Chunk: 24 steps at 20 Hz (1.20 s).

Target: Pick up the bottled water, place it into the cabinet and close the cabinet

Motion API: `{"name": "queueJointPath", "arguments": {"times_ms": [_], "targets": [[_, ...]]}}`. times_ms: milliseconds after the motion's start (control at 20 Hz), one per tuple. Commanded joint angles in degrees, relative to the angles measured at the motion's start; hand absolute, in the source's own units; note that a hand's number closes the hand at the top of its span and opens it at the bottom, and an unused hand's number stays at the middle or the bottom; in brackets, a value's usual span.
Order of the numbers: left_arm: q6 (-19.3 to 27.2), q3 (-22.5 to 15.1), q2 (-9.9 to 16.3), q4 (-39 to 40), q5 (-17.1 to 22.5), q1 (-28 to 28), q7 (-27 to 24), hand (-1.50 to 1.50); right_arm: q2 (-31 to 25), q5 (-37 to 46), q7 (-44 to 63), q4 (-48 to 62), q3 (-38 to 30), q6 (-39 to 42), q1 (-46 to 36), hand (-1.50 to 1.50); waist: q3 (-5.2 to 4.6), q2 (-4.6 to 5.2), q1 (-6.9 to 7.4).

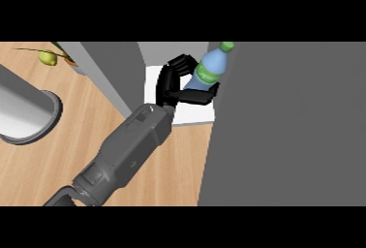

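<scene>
Trouble is most likely at the cabinet opening. The robot's left hand [177, 80] has its black fingers and thumb curled round the lower body of the clear blue plastic water bottle with a green cap and green label [207, 71], holding it upright or slightly tilted inside the mouth of the grey cabinet [107, 68]. Just right of the hand, touching or almost touching the bottle, stands the broad grey cabinet door [286, 126], whose edge hides part of the bottle's far side. Below the hand lies the white cabinet shelf [193, 114].

In judgement, the main risk is the bottle catching on that door edge as the hand pushes deeper, which could twist it in the grasp or tip it on release. Whether the base already rests on the shelf probably cannot be told, since the hand covers it; letting go too high would let the tall bottle topple. The forearm also lies across the opening, so swinging the door before withdrawing would trap it.

The right hand does not show.

Left of the forearm, on the wooden counter [43, 169], sits a grey round metal pot [25, 116].
</scene>
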Motion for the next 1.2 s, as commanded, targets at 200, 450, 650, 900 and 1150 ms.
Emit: {"name": "queueJointPath", "arguments": {"times_ms": [200, 450, 650, 900, 1150], "targets": [[3.2, -2.7, 0.0, 9.0, 5.0, -4.3, -1.6, 1.5, -0.5, -2.7, 1.1, -0.8, -0.5, 0.9, -1.2, -1.5, -0.06, 0.71, -1.05], [2.3, -1.0, 0.0, 15.8, 5.1, -4.7, -4.0, 1.5, -1.4, -5.6, 1.0, 1.2, -2.2, 2.6, -1.1, -1.5, -0.05, 1.13, -1.8], [2.5, -1.1, 0.0, 19.2, 4.9, -5.6, -4.8, 1.5, -3.2, -6.2, 1.7, 3.1, -3.0, 2.1, -3.4, -1.5, -0.09, 1.58, -2.04], [1.7, 0.4, 0.0, 21.5, 5.8, -6.3, -6.5, 1.5, -3.1, -6.2, 1.5, 3.5, -3.4, 3.0, -3.1, -1.5, -0.11, 1.63, -2.14], [0.0, 5.3, 0.0, 23.1, 9.4, -7.0, -9.2, 1.5, -2.0, -7.0, 1.3, 2.5, -3.2, 3.0, -2.7, -1.5, -0.17, 1.89, -2.68]]}}
